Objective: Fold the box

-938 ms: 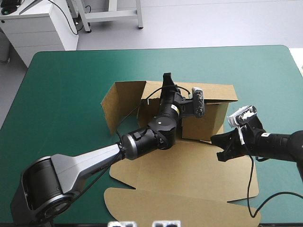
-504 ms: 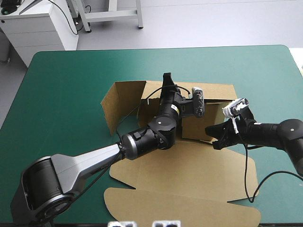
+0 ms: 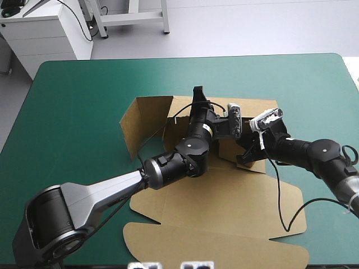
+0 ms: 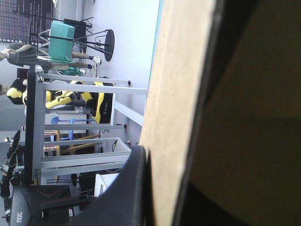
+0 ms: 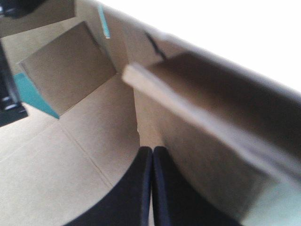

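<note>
Box (image 3: 224, 196) mid teal-green surface (image 3: 84, 112), far wall pinched in left claw (image 3: 197, 96) — right claw (image 3: 245, 156) clenched empty at the side wall — a skewed push could buckle it or tear the pinched wall free.

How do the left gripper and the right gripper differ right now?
The left gripper pinches the box's far wall; the right gripper is shut on nothing. The left gripper stands at that wall's top edge; the right gripper lies low beside the right-hand wall. Both are at the box.
</note>
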Controlling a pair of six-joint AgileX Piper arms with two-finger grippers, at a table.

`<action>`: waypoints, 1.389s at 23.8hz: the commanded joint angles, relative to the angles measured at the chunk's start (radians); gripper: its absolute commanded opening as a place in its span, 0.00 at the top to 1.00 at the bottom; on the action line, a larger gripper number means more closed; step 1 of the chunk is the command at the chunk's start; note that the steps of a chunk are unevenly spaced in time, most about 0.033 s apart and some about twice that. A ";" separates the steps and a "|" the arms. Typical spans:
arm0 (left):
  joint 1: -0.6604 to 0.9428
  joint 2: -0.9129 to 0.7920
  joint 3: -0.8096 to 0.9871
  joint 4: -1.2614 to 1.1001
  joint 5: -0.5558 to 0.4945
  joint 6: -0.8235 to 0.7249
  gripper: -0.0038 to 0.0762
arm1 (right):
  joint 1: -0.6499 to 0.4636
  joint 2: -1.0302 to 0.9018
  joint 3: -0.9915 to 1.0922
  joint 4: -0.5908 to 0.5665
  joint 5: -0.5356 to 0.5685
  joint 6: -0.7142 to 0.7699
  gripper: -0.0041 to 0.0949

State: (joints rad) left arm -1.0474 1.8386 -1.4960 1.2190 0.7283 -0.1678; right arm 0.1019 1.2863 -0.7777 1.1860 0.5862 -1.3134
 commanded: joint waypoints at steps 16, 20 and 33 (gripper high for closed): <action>-0.009 -0.044 -0.016 -0.021 -0.023 -0.034 0.96 | -0.193 -0.178 -0.024 -0.650 -0.208 0.700 0.98; -0.009 -0.044 -0.016 -0.021 -0.022 -0.034 0.96 | -0.390 -0.176 -0.058 -0.648 -0.190 0.700 0.98; -0.009 -0.044 -0.016 -0.021 -0.031 -0.034 0.96 | -0.568 -0.129 -0.423 -0.397 0.156 0.607 0.98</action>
State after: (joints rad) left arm -1.0474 1.8386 -1.4960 1.2190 0.7275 -0.1678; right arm -0.4614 1.1507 -1.1087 0.6668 0.7032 -0.6602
